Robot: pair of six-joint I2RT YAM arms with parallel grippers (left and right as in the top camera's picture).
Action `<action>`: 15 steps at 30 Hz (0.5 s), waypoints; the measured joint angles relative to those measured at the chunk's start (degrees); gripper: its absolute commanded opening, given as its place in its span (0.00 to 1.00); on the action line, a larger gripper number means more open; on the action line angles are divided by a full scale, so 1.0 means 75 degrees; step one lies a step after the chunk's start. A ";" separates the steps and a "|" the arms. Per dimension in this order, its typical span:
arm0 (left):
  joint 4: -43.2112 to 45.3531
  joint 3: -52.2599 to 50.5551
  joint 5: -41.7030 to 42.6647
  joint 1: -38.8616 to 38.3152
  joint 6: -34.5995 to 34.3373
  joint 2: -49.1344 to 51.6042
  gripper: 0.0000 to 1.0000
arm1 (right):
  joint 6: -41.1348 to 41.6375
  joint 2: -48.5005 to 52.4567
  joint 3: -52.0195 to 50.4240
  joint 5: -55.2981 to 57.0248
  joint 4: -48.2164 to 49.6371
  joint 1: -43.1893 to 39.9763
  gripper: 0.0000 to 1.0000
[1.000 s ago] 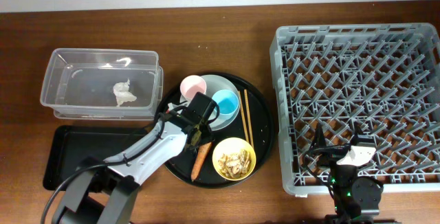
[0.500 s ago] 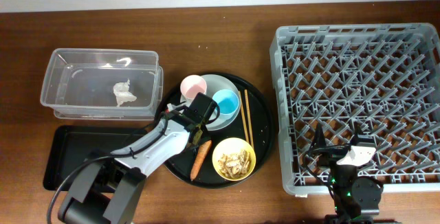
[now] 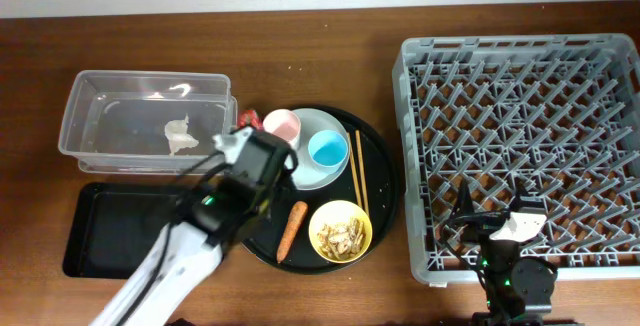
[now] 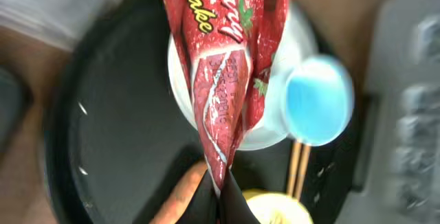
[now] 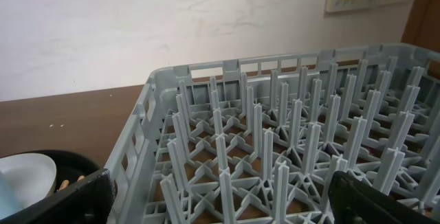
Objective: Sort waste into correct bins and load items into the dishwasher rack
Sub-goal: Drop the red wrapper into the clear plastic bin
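The red snack wrapper (image 4: 223,80) is clamped at its narrow crimped end between the two black fingers of the left gripper (image 4: 220,200), whose jaws are pressed together on the foil. In the left wrist view the wrapper stretches away from the fingertips across the pale plate (image 4: 275,124) and the round black tray (image 4: 117,135). That view is blurred, so I cannot tell whether its far end touches the plate or is clear of it. From overhead only a sliver of red shows, just left of the pink cup (image 3: 282,124), at the tray's upper left edge and close to the right end of the clear tub (image 3: 75,116).

On the plate, the pink cup sits at the upper left and the blue cup (image 3: 327,149) beside it to the right. The two chopsticks (image 3: 358,171) lie side by side on the tray along the plate's right edge. Nearer the front of the tray, the carrot-like piece (image 3: 291,230) lies at a slant just left of the yellow bowl (image 3: 340,216), which holds pale food scraps (image 3: 340,236).

The clear tub holds a crumpled white tissue (image 3: 180,136). The shallow black tray (image 3: 110,231) lies just in front of the tub on the wooden table (image 3: 30,66).

To the right, close beside the tray, stands the grey dishwasher rack (image 3: 520,136). The right gripper (image 5: 230,200) is at its near edge with its jaws spread wide, gripping nothing.
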 measured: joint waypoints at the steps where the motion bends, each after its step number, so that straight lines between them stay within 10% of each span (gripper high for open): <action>1: -0.0006 0.0006 -0.0391 0.0006 0.0017 -0.0382 0.01 | -0.0003 0.0000 0.0000 -0.0003 -0.0003 0.0000 0.98; 7: 0.0493 0.0026 -0.2081 0.1399 0.0026 -0.0694 0.00 | 0.0000 0.0000 0.0000 -0.0003 -0.0003 0.0000 0.98; 12: 0.2066 0.0055 -0.0635 0.3398 0.0245 0.1011 0.01 | 0.0000 -0.0006 0.0000 -0.0003 0.0000 0.0000 0.98; 14: 0.2585 0.0055 0.0076 0.3917 0.0271 0.1667 0.10 | -0.0003 0.0000 0.0000 0.0000 0.0000 0.0000 0.98; 15: 0.2664 0.0052 0.0326 0.4118 0.0271 0.1909 0.35 | 0.0000 0.0000 0.0000 -0.0003 -0.0003 0.0000 0.98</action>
